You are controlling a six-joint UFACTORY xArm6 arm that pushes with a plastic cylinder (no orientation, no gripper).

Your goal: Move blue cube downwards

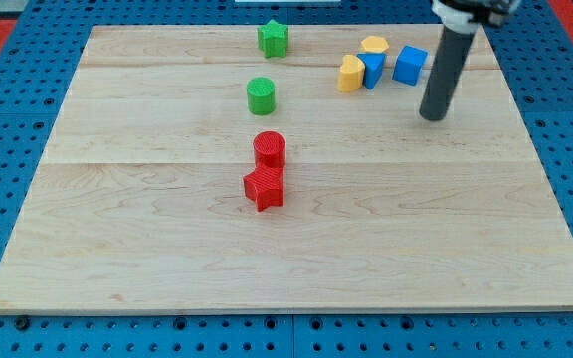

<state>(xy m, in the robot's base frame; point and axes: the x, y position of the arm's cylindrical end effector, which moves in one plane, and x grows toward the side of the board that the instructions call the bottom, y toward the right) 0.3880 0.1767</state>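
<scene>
The blue cube sits near the view's top right on the wooden board. My tip is just below and slightly right of the blue cube, not touching it. The dark rod rises from the tip toward the view's top edge. To the left of the cube stand a second blue block, a yellow block touching it, and a yellow block behind them.
A green star-shaped block is at the top centre, a green cylinder below it. A red cylinder and a red star-shaped block touch near the board's middle. Blue pegboard surrounds the board.
</scene>
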